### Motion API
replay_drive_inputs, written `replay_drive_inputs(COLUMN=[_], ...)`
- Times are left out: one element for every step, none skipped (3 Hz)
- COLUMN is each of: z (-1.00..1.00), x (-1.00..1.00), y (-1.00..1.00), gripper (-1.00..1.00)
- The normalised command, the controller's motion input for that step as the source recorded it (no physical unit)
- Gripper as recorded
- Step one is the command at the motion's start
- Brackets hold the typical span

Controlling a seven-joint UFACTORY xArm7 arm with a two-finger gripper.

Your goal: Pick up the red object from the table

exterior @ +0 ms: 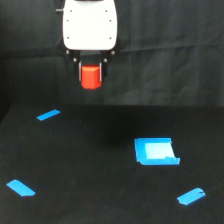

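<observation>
The red object (pixel 91 77) is a small red-orange block held between the fingers of my gripper (pixel 91 75), which hangs from the white arm head (pixel 90 25) at the top of the exterior view. The gripper is shut on the block and holds it well above the black table (pixel 100 165), in front of the dark curtain. The block's lower part shows below the fingertips.
A blue square piece (pixel 156 151) lies on the table at the exterior view's right. Blue tape strips lie at the far left (pixel 48 115), near left (pixel 21 188) and near right (pixel 191 196).
</observation>
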Motion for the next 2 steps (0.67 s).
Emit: replay_drive_inputs(z=[0.08, 0.04], x=[-0.02, -0.02], y=[-0.06, -0.07], gripper=[-0.99, -0.98])
